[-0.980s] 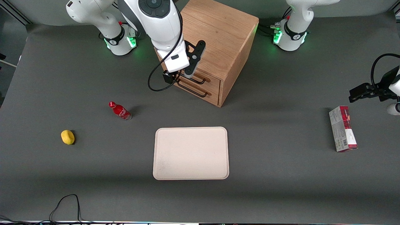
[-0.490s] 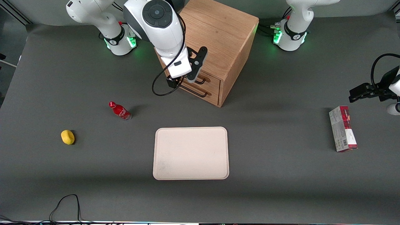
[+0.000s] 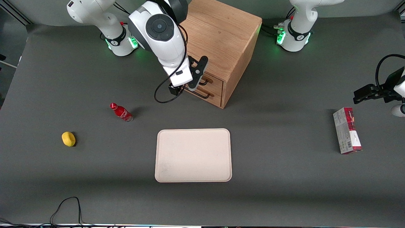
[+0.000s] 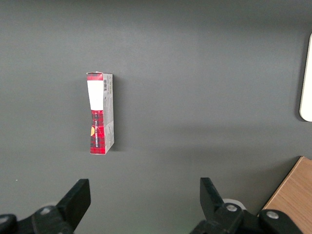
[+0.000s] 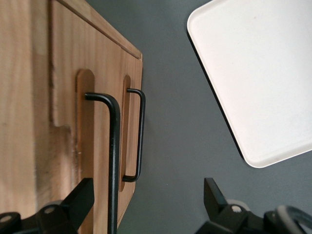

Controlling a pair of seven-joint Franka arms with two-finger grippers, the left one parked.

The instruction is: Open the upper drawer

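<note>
Upper drawer [image 3: 211, 81] sits shut in the oak cabinet [image 3: 221, 34], its black handle [image 5: 113, 161] just at my gripper [image 5: 146, 200], whose fingers [image 5: 78, 202] spread wide, one against the drawer front, the other clear of it. I see the lower drawer's handle [image 5: 139, 134] just below. From the cabinet, the cream tray [image 3: 193, 155] lies at six o'clock, nearer the front camera.

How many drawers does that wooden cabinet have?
2. The upper drawer sits above the lower drawer, both shut. The claw is open in front of the upper drawer's handle.
</note>
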